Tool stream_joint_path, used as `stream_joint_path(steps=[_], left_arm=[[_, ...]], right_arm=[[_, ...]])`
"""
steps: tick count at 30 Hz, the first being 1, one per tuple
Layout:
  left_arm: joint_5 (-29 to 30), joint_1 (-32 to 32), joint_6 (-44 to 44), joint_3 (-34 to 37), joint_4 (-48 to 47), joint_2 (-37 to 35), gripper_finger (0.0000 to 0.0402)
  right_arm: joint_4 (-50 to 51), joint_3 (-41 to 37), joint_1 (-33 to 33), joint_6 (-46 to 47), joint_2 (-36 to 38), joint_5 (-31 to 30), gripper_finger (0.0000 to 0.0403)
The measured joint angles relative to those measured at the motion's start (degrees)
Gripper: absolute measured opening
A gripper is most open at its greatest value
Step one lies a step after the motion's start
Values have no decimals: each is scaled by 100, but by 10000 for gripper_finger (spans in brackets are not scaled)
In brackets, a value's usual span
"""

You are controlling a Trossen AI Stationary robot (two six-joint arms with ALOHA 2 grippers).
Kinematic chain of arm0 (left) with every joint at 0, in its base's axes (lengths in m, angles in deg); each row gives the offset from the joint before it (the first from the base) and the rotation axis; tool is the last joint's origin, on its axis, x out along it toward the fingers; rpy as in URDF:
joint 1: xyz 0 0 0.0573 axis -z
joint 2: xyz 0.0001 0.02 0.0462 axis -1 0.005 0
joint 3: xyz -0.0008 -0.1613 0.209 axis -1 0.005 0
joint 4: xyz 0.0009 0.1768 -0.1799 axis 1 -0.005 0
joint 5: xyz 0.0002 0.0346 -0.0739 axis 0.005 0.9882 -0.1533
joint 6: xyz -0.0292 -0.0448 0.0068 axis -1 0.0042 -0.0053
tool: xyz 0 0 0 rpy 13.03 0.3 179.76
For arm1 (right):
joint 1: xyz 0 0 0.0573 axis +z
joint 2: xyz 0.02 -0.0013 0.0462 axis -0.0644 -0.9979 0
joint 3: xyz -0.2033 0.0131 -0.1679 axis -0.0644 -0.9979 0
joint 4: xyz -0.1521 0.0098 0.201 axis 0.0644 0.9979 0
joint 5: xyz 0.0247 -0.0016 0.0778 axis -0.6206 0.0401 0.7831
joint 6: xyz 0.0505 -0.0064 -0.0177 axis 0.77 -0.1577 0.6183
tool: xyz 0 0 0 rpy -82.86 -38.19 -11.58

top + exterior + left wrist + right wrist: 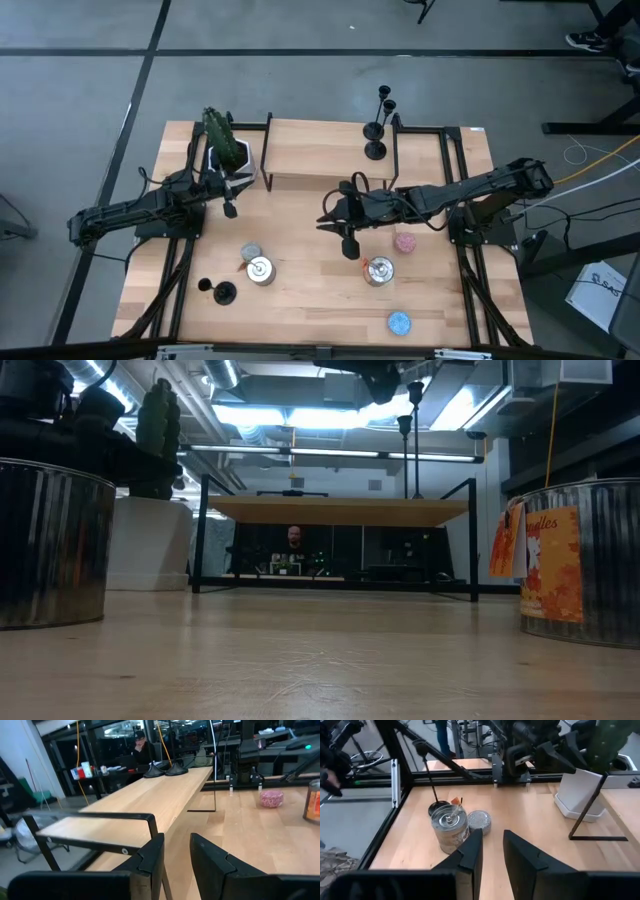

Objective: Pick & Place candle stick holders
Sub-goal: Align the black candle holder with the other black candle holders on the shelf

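Three candle stick holders show from above: two stand together on the raised wooden shelf at the far side of the table, the nearer of them with its round base at the shelf's right end and its mate just behind it, and a third holder stands alone on the table near the front left corner, a small dark item just beside it. That split suggests the shelf is the destination and the lone holder is the one left to move, though this is a judgement.

Neither arm carries anything. The left gripper hovers just in front of the shelf's left end, near the white pot with the cactus; in its wrist view the fingers stand a narrow gap apart with nothing between them. The right gripper hangs over the middle of the table, likewise narrowly parted and empty, its wrist camera looking toward a silver tin with the lone holder behind it. A second tin, a pink candle and a blue one sit to the right, clear of the holders, so the reach toward the front left looks unobstructed.
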Motion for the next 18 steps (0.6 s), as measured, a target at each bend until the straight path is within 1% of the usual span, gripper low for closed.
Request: stream_joint_path(steps=[5, 8, 10, 15, 18], left_arm=[[0, 1, 407, 0, 23, -1, 88], [-2, -1, 293, 1, -16, 0, 88], [-4, 1, -13, 0, -17, -1, 88], [-57, -1, -1250, 1, -9, 0, 88], [-54, -1, -1483, 1, -11, 0, 88]], right_arm=[[-56, 0, 133, -203, 0, 697, 78], [-115, 0, 326, -163, 0, 758, 77], [-181, 0, 469, -150, -2, 760, 77], [-361, 0, 851, -149, -2, 760, 77], [-460, 0, 1026, -149, -2, 760, 77]])
